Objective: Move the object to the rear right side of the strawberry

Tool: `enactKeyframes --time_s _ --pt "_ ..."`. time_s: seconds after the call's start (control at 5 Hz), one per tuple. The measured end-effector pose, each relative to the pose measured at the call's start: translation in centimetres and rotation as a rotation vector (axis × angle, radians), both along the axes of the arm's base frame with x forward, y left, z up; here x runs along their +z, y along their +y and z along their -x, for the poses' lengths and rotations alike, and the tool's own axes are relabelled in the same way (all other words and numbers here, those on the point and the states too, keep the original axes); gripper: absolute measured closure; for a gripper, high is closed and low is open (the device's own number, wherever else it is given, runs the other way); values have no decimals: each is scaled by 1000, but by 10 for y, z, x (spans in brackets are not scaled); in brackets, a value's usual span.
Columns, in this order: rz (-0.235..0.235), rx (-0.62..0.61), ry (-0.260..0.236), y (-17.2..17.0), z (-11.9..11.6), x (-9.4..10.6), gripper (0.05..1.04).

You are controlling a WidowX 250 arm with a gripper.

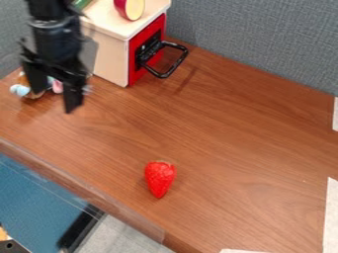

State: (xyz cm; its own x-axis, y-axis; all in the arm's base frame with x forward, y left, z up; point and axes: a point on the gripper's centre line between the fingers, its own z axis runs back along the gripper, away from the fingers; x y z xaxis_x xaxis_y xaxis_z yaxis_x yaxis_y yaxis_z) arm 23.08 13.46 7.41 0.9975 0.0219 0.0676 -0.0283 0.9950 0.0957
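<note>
The gripper point(55, 100) is at the upper left, low over the wooden table, with its two fingers standing apart. Behind and beside the left finger lies a small toy point(22, 90) with light blue, brown and pink parts, partly hidden by the gripper. Some of its pink shows between the fingers; contact with them cannot be made out. A red strawberry point(159, 179) lies near the table's front edge, its pointed end towards the camera, well to the lower right of the gripper.
Right of the arm stands a toy oven point(112, 57) with a red front and a black handle point(173, 66) jutting out. A cut red fruit point(134, 9) sits on top of it. Grey partitions point(264, 44) border the table point(218, 123) at the back.
</note>
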Motion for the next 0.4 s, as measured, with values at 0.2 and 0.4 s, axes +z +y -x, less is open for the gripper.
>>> enactKeyframes --time_s 0.2,0.4 --pt "-45 63 3 49 -5 -10 83" --pt "-59 119 -21 74 -20 -15 83"
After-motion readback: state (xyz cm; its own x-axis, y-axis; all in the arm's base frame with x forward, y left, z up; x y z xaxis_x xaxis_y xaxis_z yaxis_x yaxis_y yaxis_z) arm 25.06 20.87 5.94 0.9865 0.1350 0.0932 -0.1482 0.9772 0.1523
